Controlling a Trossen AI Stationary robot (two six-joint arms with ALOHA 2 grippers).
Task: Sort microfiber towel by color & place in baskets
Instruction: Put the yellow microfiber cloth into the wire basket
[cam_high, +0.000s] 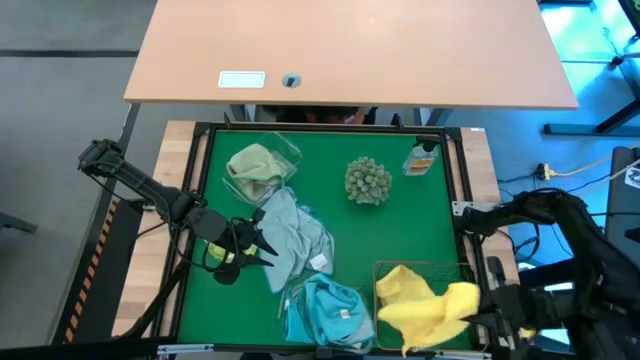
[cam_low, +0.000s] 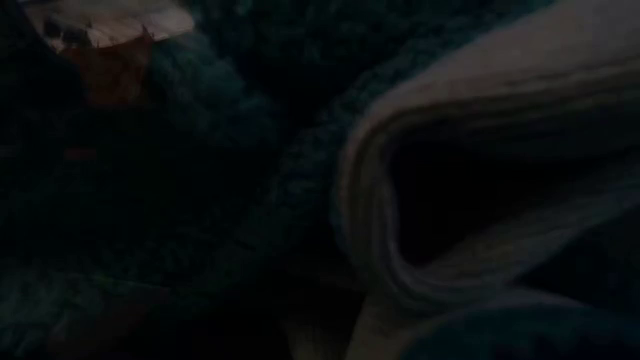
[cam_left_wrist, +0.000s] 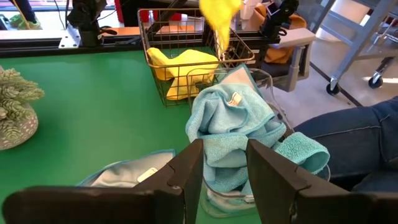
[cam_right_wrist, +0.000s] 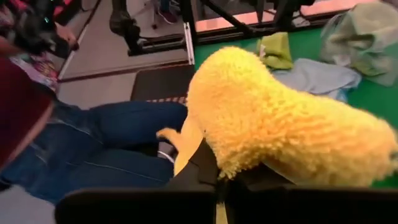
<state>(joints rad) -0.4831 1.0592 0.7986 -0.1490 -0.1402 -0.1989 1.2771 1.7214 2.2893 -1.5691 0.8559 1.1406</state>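
In the high view my right gripper (cam_high: 482, 308) is shut on a fuzzy yellow towel (cam_high: 440, 308) over the wire mesh basket (cam_high: 385, 268), which holds more yellow towels (cam_left_wrist: 180, 68). My left gripper (cam_high: 262, 245) is open and empty. It points at the clear tub (cam_high: 290, 328) heaped with teal towels (cam_left_wrist: 233, 121). A light blue towel (cam_high: 295, 235) lies flat on the mat beside it, and a lime green cloth (cam_high: 214, 252) lies under that arm. Another clear tub (cam_high: 290, 150) holds a pale greyish-green towel (cam_high: 255, 165). The low view is dark, with cloth right in front of it. My right gripper pinches the yellow towel between its two fingers at one end (cam_right_wrist: 217, 165). The rest of the towel bulges out past the fingers in a thick bunch. It is lifted clear and hangs (cam_left_wrist: 219, 18) above the wire basket. One layer or several, I cannot tell.
A grey-green spiky ball (cam_high: 367, 180) and a small bottle with an orange label (cam_high: 422, 158) stand at the far side of the green mat. A seated person's jeans (cam_left_wrist: 354, 137) are just beyond the near edge by the teal tub. Bare mat (cam_high: 390, 235) lies mid-table.
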